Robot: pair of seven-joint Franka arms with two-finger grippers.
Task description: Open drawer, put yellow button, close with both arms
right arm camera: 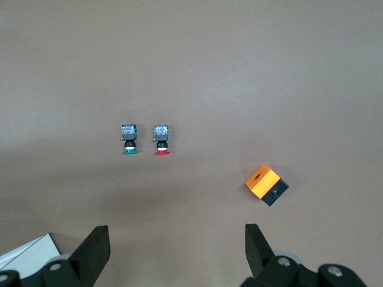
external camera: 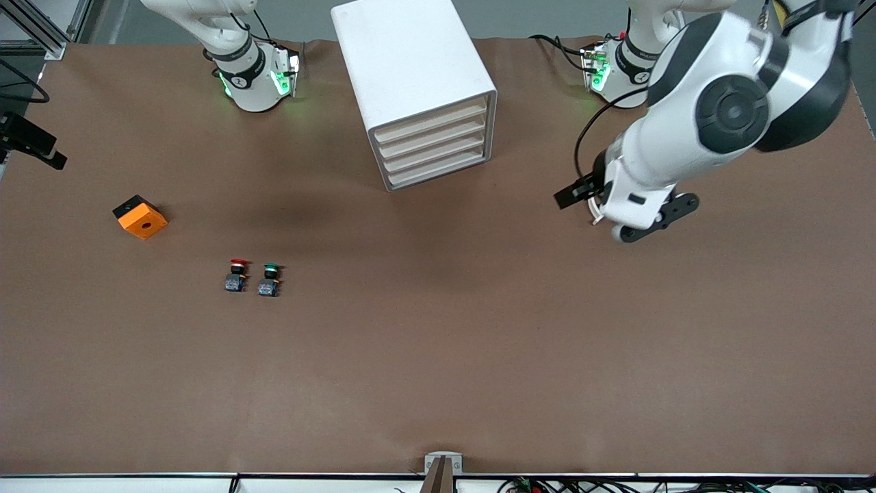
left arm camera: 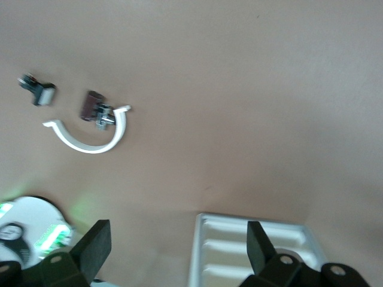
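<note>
i see an orange block (external camera: 140, 217) with a black side on the brown tabletop (external camera: 438, 356). at about four o'clock from it stand a red-capped button (external camera: 236, 275) and a green-capped button (external camera: 269, 280), just beside each other, apart.

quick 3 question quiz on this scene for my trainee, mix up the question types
1. True or false: the top drawer of the cabinet is pulled out.
2. Which cap colour stands beside the red button? A yellow, B green, C blue.
3. Fill in: the left pincer and the right pincer both have their fingers ____.

Key: 1 false, it sits flush. 2 B, the green button. 3 open.
</note>
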